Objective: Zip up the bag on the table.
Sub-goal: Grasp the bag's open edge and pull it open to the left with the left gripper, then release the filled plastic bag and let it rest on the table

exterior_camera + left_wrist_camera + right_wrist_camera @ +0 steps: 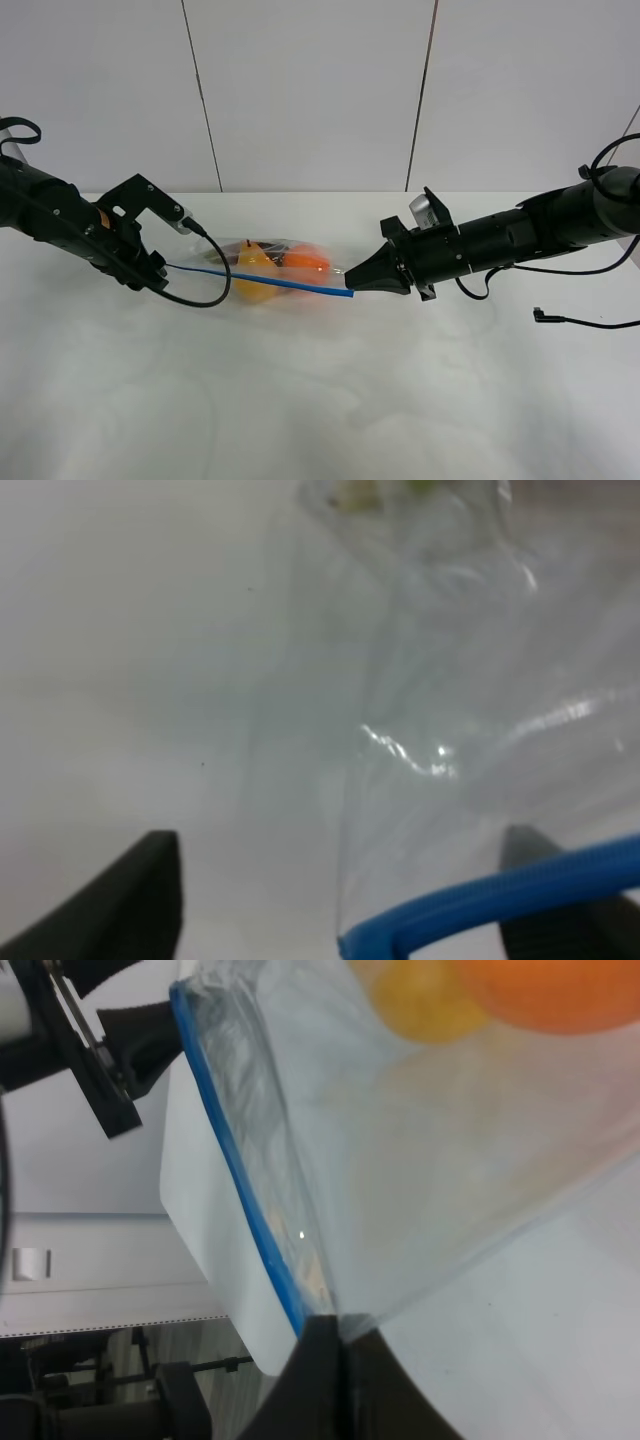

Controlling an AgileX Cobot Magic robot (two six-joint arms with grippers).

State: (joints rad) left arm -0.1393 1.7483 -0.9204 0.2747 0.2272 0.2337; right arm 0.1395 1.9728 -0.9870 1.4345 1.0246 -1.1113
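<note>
The clear bag point(275, 272) lies on the white table point(320, 410), with orange and yellow fruit point(255, 280) inside. Its blue zipper strip point(270, 281) runs along the near edge. My right gripper point(352, 287) is shut on the strip's right end; in the right wrist view its fingertips point(322, 1332) pinch the strip point(240, 1160). My left gripper point(160, 280) is open at the bag's left end. In the left wrist view the strip's end point(480, 900) lies between the spread fingers point(140, 900), crossing in front of one.
A loose black cable point(590, 322) lies on the table at the right. A black cable point(205, 290) loops from the left wrist beside the bag. A white panelled wall point(320, 90) stands behind the table.
</note>
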